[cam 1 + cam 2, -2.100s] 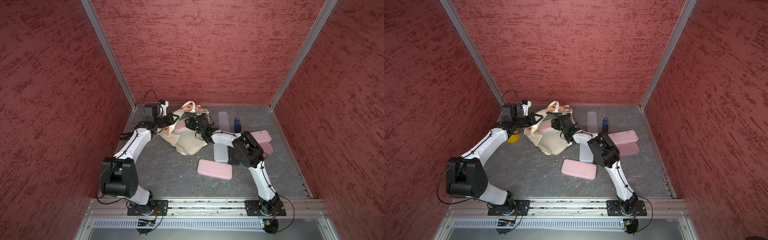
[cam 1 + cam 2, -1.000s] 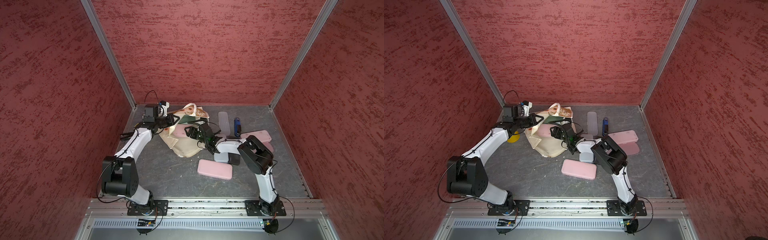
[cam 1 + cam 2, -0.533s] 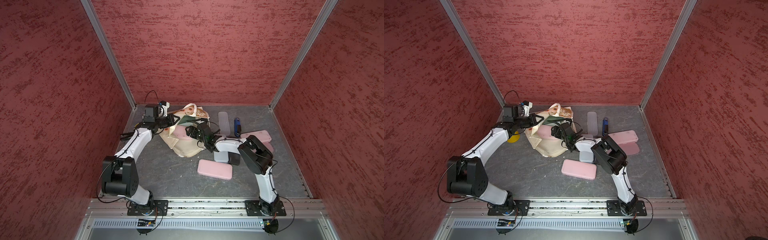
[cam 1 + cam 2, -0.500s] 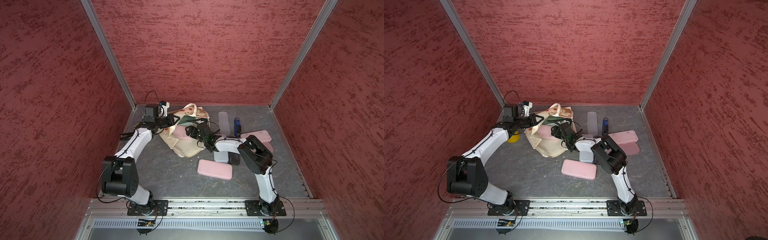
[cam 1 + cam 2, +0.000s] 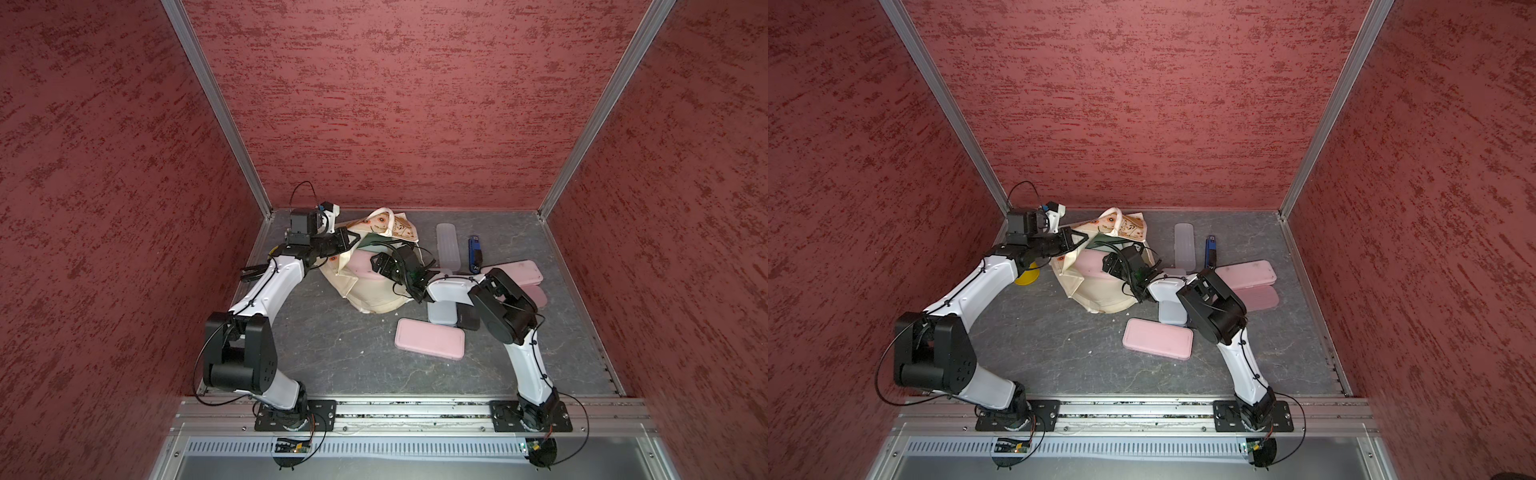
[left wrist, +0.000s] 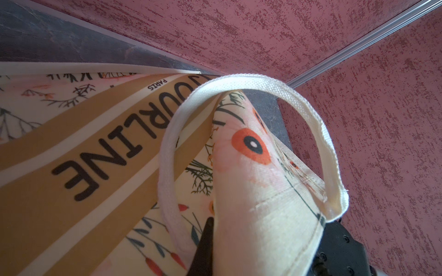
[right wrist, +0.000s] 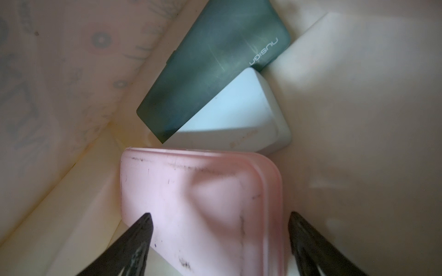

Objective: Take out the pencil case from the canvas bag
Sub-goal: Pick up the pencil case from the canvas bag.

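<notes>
Canvas bag (image 5: 374,293) lies slumped at the back of the counter (image 5: 332,357), mouth held open. Left tool (image 5: 352,241) is clenched on the bag's rim. In the left wrist view the printed cloth drapes over its dark fingers (image 6: 203,241) and a white handle (image 6: 313,124) loops above. Right tool (image 7: 220,218) is inside the bag mouth, released, jaws spread wide with one tip on each side of the pink pencil case (image 7: 196,198); no grip on it. That case is in the bag, not yet out, nearest the mouth. Deeper in, a white case (image 7: 236,114) lies partly over a dark green case (image 7: 210,71). Out on the counter: a pink case (image 5: 430,344) toward the front, a clear case (image 5: 448,245), and a blue object (image 5: 475,253) just beside it.
</notes>
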Available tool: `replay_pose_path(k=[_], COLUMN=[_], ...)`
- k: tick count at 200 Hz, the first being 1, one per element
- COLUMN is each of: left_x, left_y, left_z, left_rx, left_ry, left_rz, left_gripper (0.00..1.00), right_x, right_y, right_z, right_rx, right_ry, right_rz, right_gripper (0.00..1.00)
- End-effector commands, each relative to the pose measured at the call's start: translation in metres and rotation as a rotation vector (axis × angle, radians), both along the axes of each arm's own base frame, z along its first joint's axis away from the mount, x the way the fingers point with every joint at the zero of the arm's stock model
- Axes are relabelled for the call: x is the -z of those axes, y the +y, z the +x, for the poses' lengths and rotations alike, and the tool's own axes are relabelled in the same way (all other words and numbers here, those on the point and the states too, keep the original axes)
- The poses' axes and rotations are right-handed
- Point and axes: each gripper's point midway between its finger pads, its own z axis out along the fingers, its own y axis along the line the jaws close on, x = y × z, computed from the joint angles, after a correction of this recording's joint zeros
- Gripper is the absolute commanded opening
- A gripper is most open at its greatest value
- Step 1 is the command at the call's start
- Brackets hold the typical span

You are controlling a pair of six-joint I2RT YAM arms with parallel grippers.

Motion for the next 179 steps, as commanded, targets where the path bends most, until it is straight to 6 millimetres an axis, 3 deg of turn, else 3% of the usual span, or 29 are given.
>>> replay_pose_path(k=[1,43,131,179], left_x=[-0.005,-0.005,-0.005,-0.005], left_y=[-0.001,-0.001,-0.001,-0.002], left_z=[-0.002,-0.002,-0.002,-0.003], left_rx=[0.009,0.009,0.009,0.009], left_ry=[0.003,0.003,0.003,0.003], left_rz=[-0.013,-0.012,-0.014,-0.014], left_gripper=[0.0,0.0,0.0,0.0], right_x=[0.02,0.014,-0.054,-0.07], right_y=[-0.009,0.002,0.018,0.02], right_z=[0.01,0.008,-0.011,-0.015], right_rx=[0.039,-0.02,-0.146,-0.166], right_ry=[0.069,0.053,-0.09,-0.107], right_rz=[0.042,0.117,0.369,0.429], right_gripper=[0.89,0.87,0.67,0.63])
